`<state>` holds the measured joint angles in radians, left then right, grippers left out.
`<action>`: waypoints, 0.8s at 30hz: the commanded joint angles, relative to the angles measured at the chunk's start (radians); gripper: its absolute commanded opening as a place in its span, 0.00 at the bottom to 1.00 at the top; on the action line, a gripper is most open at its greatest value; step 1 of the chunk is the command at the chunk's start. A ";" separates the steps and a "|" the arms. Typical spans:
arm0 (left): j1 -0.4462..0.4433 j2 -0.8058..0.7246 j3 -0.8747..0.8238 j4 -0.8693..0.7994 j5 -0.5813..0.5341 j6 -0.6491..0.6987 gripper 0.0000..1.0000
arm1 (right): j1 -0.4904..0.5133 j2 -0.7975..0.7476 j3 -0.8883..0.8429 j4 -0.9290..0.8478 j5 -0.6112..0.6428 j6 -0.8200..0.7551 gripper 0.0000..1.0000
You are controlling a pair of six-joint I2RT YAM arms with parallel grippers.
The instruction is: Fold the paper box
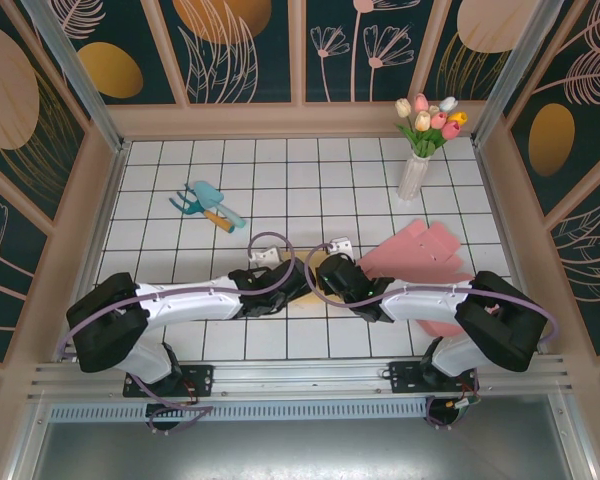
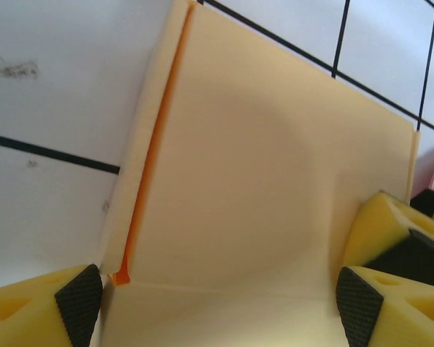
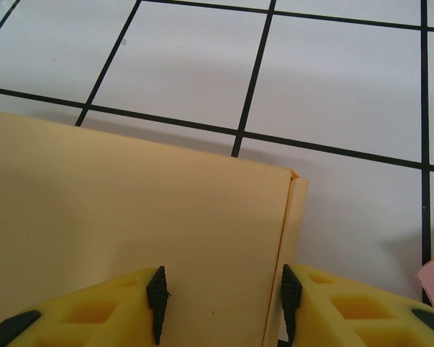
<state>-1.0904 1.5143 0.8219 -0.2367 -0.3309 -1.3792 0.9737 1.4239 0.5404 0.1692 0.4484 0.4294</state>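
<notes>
Left gripper (image 2: 218,303), jaws wide, and right gripper (image 3: 223,303), jaws half closed, are placed astride the paper box (image 2: 275,181) at the front centre of the table (image 1: 280,170), grip undeterminable; one edge flap is creased, and most folding is judged outstanding.

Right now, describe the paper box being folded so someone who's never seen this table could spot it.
On the white tiled table, look near the front edge, where the left gripper and right gripper meet. The paper box lies between them. It is pale cream-yellow card with an orange crease, unlike the flat pink card to its right.
</notes>
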 commanded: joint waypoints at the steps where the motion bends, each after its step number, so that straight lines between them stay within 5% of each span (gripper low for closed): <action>1: -0.024 0.024 0.041 -0.042 -0.003 -0.034 0.86 | 0.000 0.023 -0.013 -0.026 -0.021 0.023 0.49; 24: -0.025 -0.003 0.001 0.036 0.045 -0.096 0.82 | 0.004 0.072 -0.020 0.012 -0.035 0.035 0.49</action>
<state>-1.1091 1.5486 0.8371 -0.2611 -0.3157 -1.4460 0.9741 1.4536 0.5400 0.2081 0.4648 0.4332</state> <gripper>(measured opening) 0.821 0.489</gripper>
